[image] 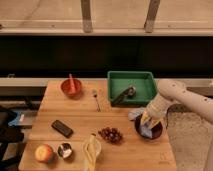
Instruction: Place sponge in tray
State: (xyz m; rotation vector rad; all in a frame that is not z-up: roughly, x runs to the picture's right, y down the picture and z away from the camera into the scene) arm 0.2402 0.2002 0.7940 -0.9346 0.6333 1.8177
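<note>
sponge [145, 131] in purple bowl [158, 132], near-right of table [75, 112] | gripper [147, 122] down in bowl, closed on sponge | step: grasp, 1 of 2 | next: lift clear, carry far-left over tray [131, 74], release

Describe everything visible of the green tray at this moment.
The tray is a green rectangular bin, plastic by its look, with raised walls and a rim. It sits upright and flat on the back right of the wooden table. Inside, a dark-handled utensil with a shiny head lies diagonally; nothing else shows in it. The gripper is apart from it, in front, down in the purple bowl, fingers closed on the sponge.
</note>
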